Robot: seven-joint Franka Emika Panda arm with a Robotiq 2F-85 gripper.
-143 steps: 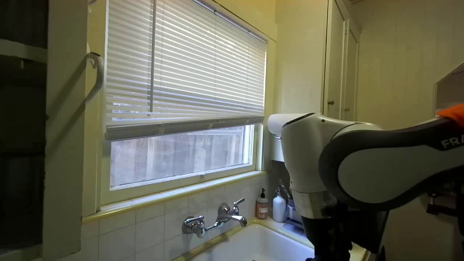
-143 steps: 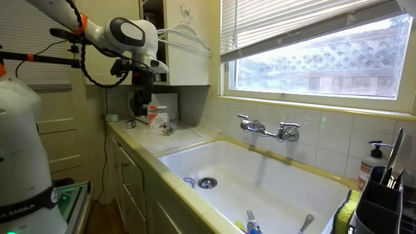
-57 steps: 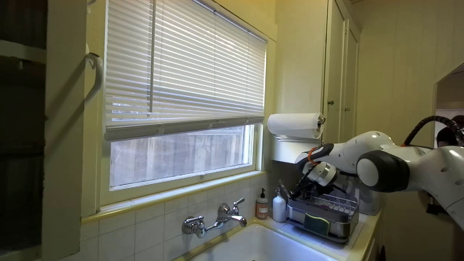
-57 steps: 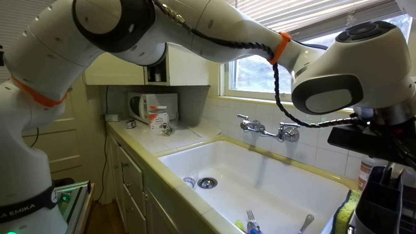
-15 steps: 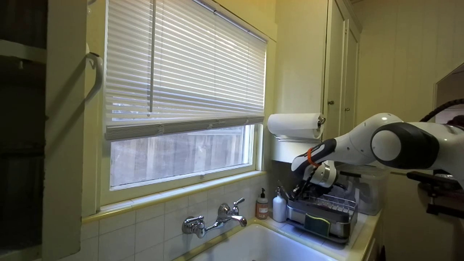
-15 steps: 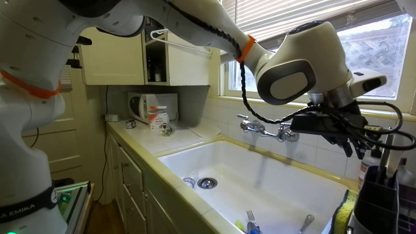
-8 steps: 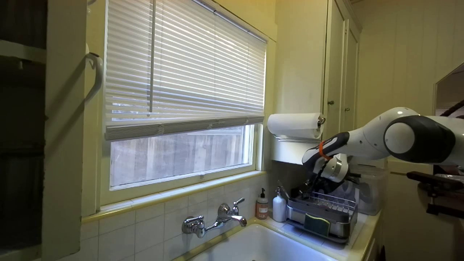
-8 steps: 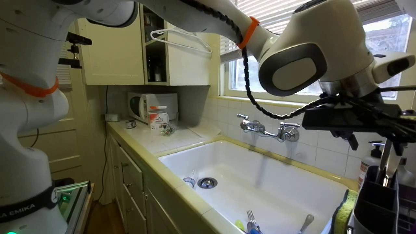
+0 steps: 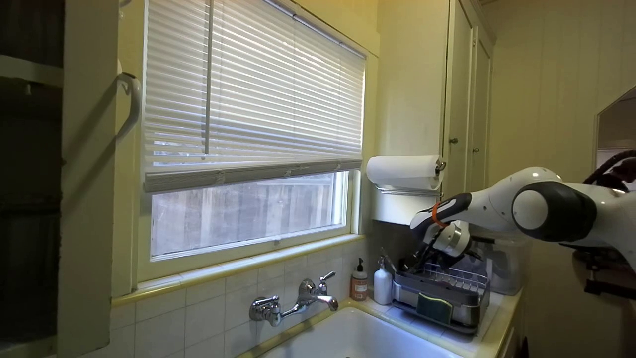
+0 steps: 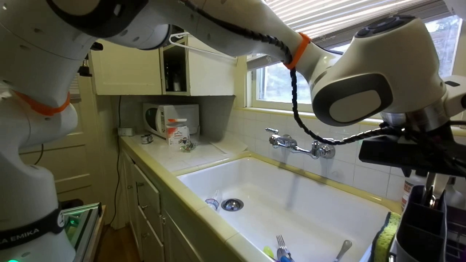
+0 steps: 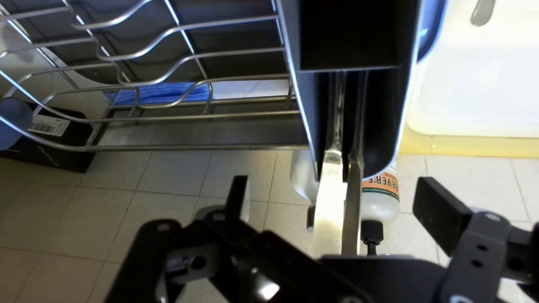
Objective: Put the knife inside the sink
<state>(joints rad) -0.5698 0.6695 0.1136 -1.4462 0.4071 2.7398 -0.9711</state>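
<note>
The gripper (image 11: 339,203) stood with its fingers (image 11: 442,214) spread wide and had hold of nothing; in both exterior views those fingers were hard to make out. In the wrist view two flat metal knives (image 11: 329,202) showed between them, side by side, broad ends up, a gap on either hand; which of the two the task meant could not be told. They stood in the end compartment of a dark caddy (image 11: 313,97), the one nearest the tiled wall. Close by, near the sink's back corner, crowded a white bottle (image 9: 383,287) and an orange-labelled soap bottle (image 11: 381,206), the latter showing between the knives and the sink-side finger in the wrist view.

The caddy ran along the sink-facing edge of the wire dish rack (image 9: 447,292), with a sponge (image 10: 387,233) beside it. Beyond that edge lay the sink (image 10: 305,203): a fork (image 10: 282,243) near its front edge, a metal handle (image 10: 344,249) toward the rack end, a drain (image 10: 232,204) near the opposite end. The chrome tap (image 10: 296,145) jutted above the back edge.
</note>
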